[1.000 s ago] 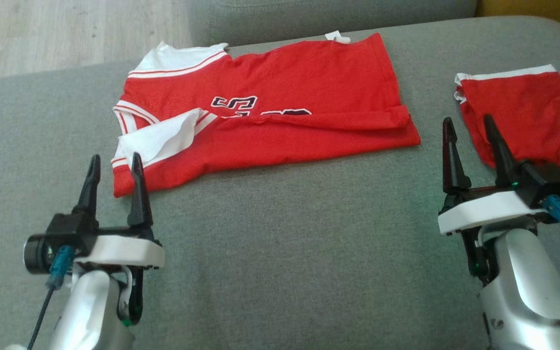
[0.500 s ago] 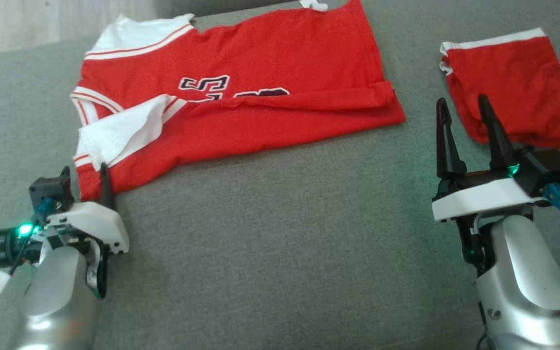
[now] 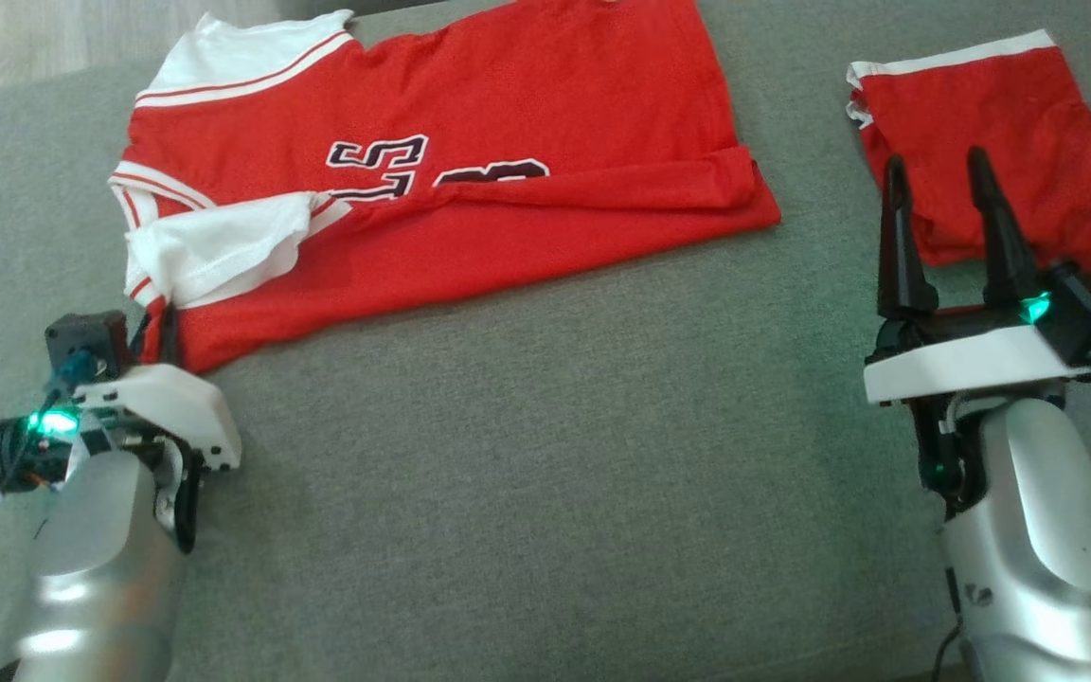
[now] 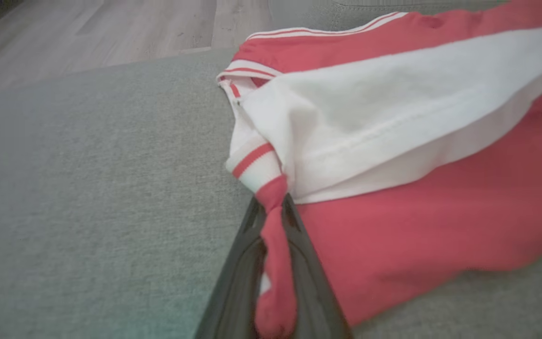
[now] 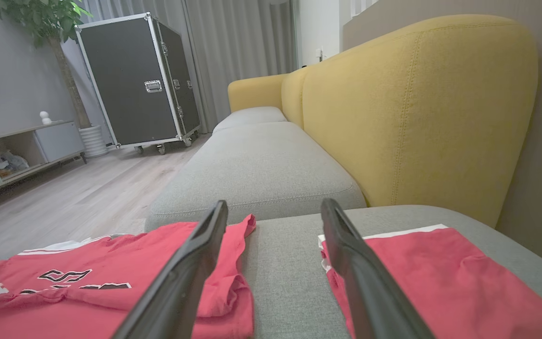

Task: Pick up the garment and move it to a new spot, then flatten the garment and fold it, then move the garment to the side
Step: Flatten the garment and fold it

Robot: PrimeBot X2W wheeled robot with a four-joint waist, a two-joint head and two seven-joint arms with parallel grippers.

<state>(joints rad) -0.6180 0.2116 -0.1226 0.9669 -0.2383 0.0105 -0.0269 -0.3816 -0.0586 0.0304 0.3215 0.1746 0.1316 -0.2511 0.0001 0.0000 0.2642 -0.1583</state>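
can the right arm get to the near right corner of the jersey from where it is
Probably yes: the right gripper is open and holds nothing, and bare grey cushion lies between it and that corner of the jersey, with nothing in the way.

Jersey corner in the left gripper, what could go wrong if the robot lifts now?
1. The left gripper is shut on just a thin bunched edge of the red jersey at its near corner; it may slip out.
2. The right gripper is open and holds nothing, so a one-corner lift would likely drag and crumple the jersey and flip its white sleeve.
3. The right gripper hovers by the red shorts and might snag them.
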